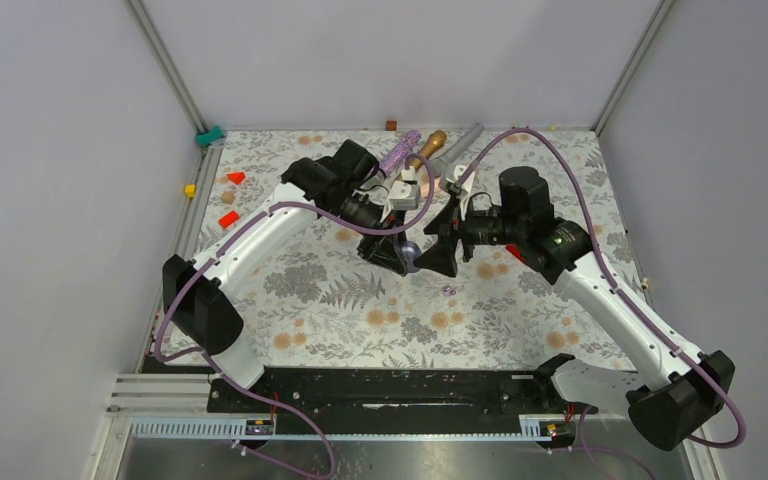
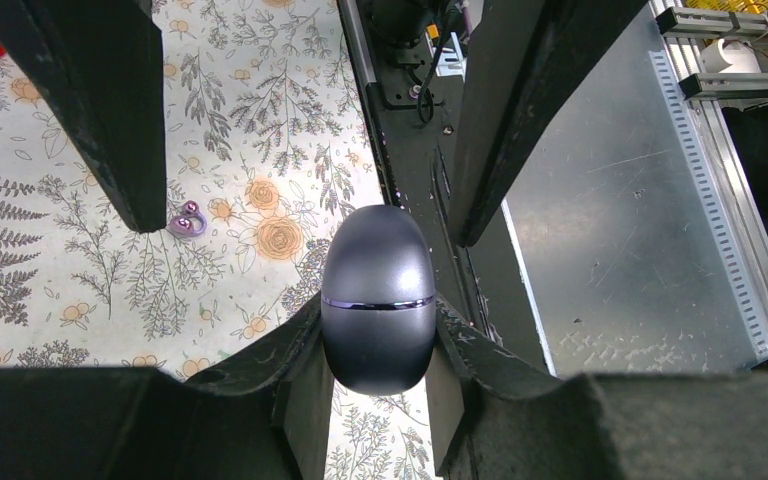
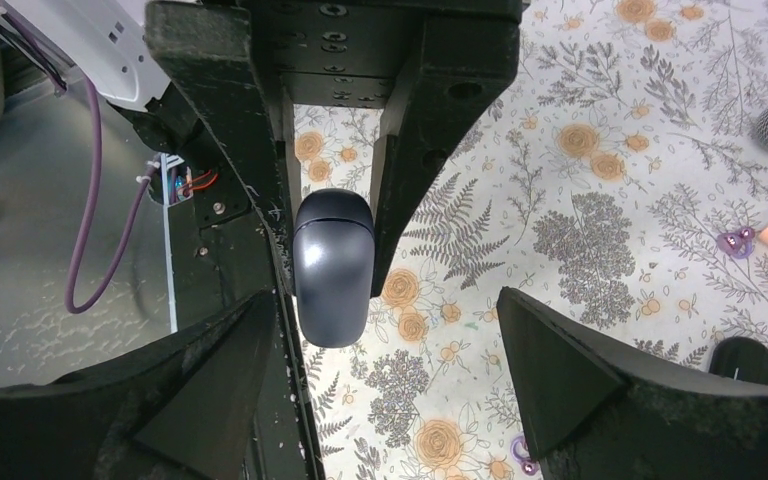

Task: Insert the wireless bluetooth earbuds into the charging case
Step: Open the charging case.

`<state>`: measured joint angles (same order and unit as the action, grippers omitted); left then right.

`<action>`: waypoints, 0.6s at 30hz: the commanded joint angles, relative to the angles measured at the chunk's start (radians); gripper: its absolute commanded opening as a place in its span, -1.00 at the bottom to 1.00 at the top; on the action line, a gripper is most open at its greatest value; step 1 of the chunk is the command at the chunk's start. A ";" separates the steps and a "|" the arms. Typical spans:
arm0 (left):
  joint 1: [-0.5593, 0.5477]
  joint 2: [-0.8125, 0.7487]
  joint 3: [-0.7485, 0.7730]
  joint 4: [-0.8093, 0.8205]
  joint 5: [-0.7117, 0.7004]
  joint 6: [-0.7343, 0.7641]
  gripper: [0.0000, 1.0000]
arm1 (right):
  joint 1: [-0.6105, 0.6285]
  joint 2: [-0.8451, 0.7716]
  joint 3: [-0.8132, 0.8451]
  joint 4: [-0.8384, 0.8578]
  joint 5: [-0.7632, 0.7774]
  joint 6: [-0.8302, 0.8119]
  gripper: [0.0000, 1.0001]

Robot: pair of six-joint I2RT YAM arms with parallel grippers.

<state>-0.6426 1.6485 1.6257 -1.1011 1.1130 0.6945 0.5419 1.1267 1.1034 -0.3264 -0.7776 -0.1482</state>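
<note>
My left gripper (image 1: 405, 258) is shut on a dark grey oval charging case (image 2: 377, 297), closed, with a thin purple seam, held above the floral mat. It also shows in the right wrist view (image 3: 332, 265). My right gripper (image 1: 438, 255) faces it, open and empty (image 3: 390, 380), with the case's end between its fingers, close to one of them. One glossy purple earbud (image 1: 449, 290) lies on the mat just below the grippers and shows in both wrist views (image 2: 188, 220) (image 3: 522, 455). Another purple earbud (image 3: 735, 240) lies farther back. The black earbuds are not visible.
Three microphones, purple (image 1: 400, 150), gold (image 1: 428, 148) and grey (image 1: 463, 143), lie at the back of the mat. A small black oval object (image 3: 743, 358) lies on the mat. Small red blocks (image 1: 228, 218) sit at the left edge. White walls enclose the table.
</note>
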 commanded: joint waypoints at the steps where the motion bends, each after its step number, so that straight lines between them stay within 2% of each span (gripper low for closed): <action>1: -0.003 -0.047 -0.006 0.026 0.023 0.004 -1.00 | 0.016 0.014 -0.004 0.048 0.012 0.015 0.79; 7: -0.003 -0.053 -0.010 0.026 0.025 0.006 -1.00 | 0.021 0.024 0.000 0.037 0.047 -0.008 0.79; 18: -0.002 -0.061 -0.002 -0.022 0.025 0.059 -1.00 | 0.020 -0.046 0.040 -0.040 0.241 -0.133 0.81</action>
<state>-0.6415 1.6432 1.6203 -1.1034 1.0927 0.7250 0.5621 1.1198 1.1019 -0.3515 -0.6598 -0.2031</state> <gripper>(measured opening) 0.338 0.902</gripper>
